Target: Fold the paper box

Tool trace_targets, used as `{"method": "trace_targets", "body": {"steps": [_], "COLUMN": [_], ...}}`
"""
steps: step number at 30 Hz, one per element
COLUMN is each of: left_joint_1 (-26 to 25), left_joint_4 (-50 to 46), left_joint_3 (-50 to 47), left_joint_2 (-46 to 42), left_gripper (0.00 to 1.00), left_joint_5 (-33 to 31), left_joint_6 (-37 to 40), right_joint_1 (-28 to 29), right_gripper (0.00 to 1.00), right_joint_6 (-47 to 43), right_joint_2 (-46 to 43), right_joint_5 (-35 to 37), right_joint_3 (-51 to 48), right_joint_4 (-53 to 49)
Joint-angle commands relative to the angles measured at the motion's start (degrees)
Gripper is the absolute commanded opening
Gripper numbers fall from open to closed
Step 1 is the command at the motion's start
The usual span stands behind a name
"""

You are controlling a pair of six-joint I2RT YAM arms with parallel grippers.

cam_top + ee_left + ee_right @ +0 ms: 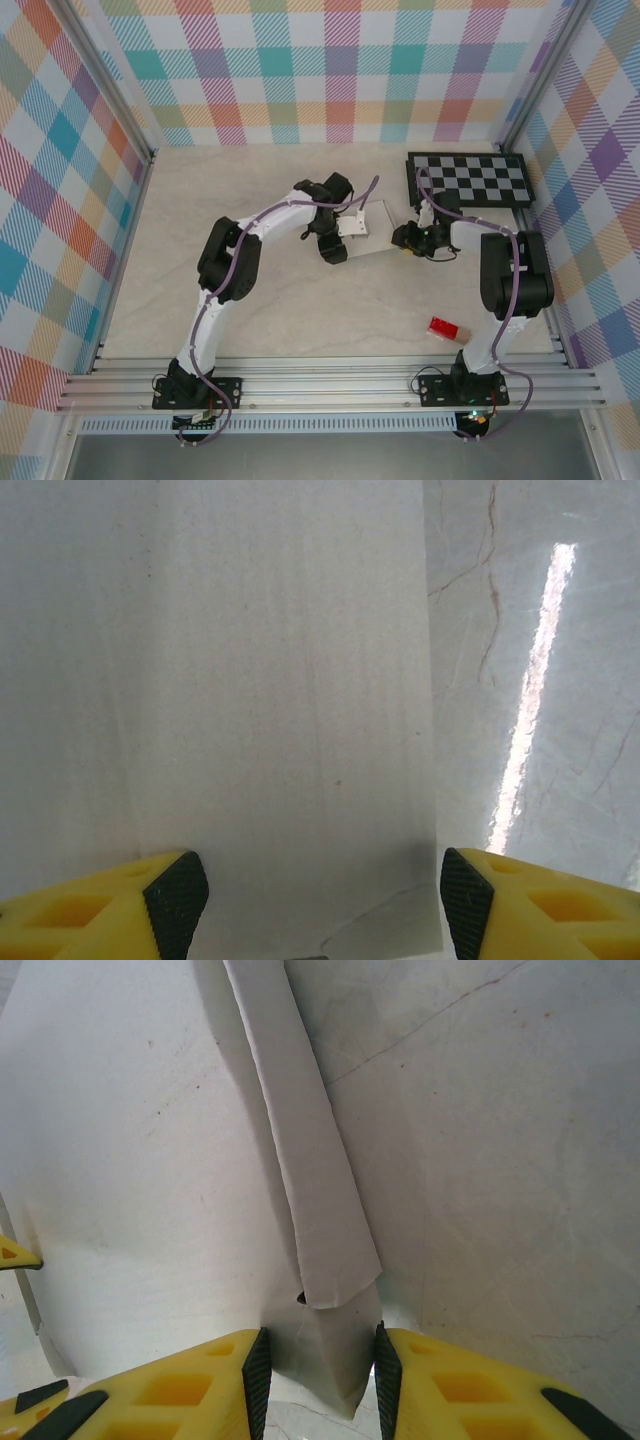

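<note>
The paper box (378, 235) lies flat and white on the table between the two arms. In the left wrist view its broad white panel (250, 680) runs under my left gripper (320, 900), whose jaws stand wide apart over the panel's near edge without pinching it. My left gripper (335, 245) is at the box's left end. My right gripper (405, 238) is at the right end. In the right wrist view the right gripper (320, 1370) is part open around a narrow end flap of the box (325, 1350), below a long folded strip (315, 1190).
A black-and-white checkerboard (470, 180) lies at the back right, just behind the right gripper. A small red block (443, 329) sits near the right arm's base. Plaid walls enclose the marbled table (220, 190), with free room on its left half.
</note>
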Motion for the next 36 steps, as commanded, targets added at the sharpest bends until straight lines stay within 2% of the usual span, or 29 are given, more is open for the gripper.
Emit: {"method": "trace_targets", "body": {"steps": [1,8,14,22,36], "left_joint_1": [-0.5,-1.3,-1.4,-1.4,-1.1], "left_joint_4": [-0.1,3.9,4.0,4.2,4.3], "left_joint_3": [-4.2,-10.3,-12.6,-14.1,-16.1], "left_joint_2": [2.2,0.4,0.1,0.6,0.4], "left_gripper": [0.66,0.6,0.62,0.55,0.51], "left_joint_5": [-5.0,-8.5,-7.8,-8.1,-7.6], "left_joint_6": [4.3,9.4,11.6,13.2,14.9], "right_joint_1": [0.1,-0.1,-0.5,-0.8,-2.2], "right_gripper": [0.35,0.35,0.35,0.35,0.35], "right_joint_6": [-0.5,-0.4,0.5,1.3,4.1], "right_joint_2": [0.7,0.2,0.4,0.5,2.3], "right_joint_5": [-0.9,-0.7,-1.3,-1.1,-2.9], "right_joint_3": [0.3,0.2,0.2,0.2,0.5], "right_joint_4": [0.7,1.0,1.5,1.9,4.2]}}
